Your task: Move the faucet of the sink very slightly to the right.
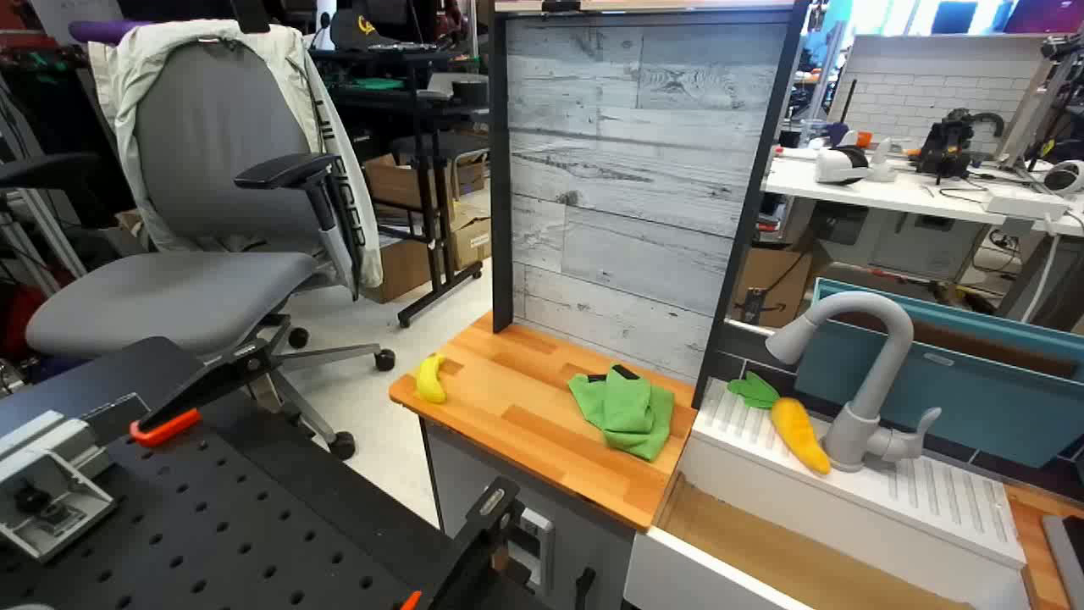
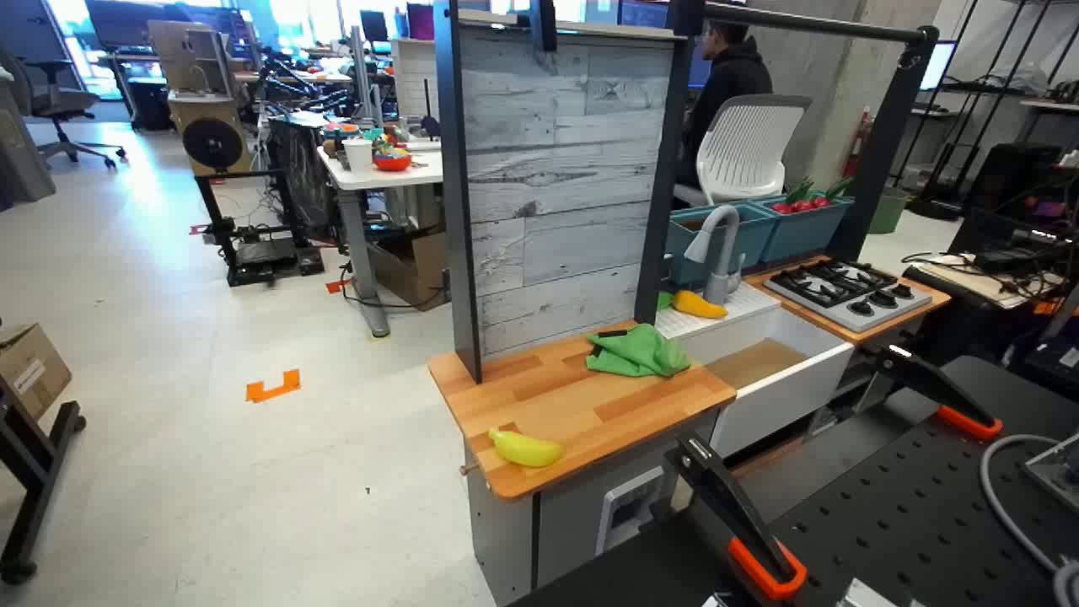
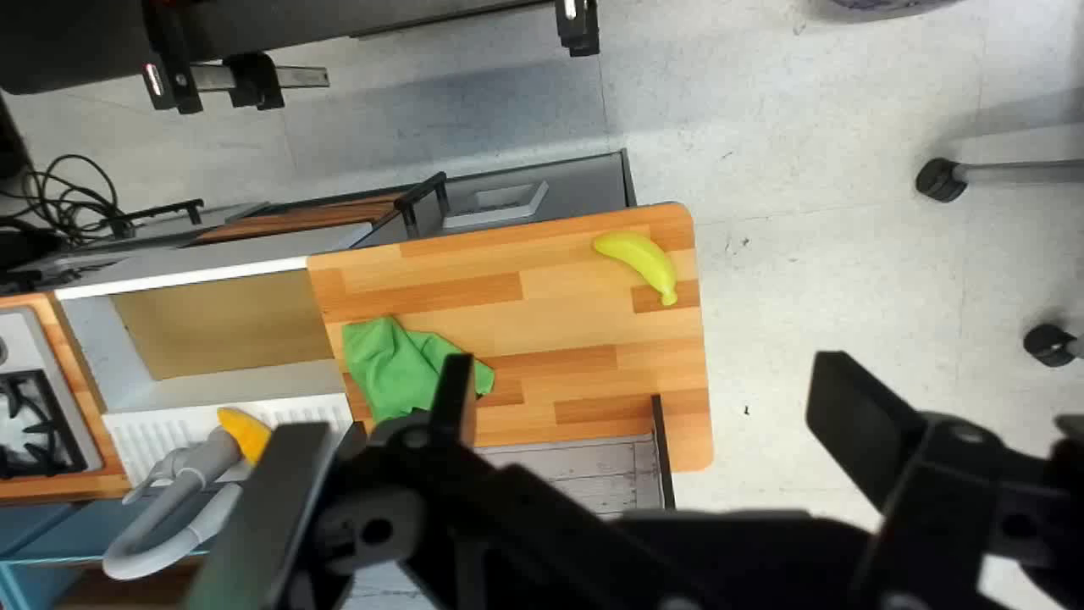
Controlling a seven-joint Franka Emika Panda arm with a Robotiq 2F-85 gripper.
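Observation:
The grey faucet stands at the back ledge of the white sink, its arched spout turned toward the wooden panel and its small handle on the opposite side. In an exterior view the faucet and sink are farther away. In the wrist view the faucet is at the lower left, partly beside my blurred gripper arm, with the sink above it. My gripper is wide open and empty, high above the counter and off to the faucet's side. It is out of view in both exterior views.
An orange-yellow toy vegetable lies against the faucet base. A green cloth and yellow banana lie on the wooden countertop. A tall panel rises behind it. Teal planters stand behind the faucet; a stove is beyond.

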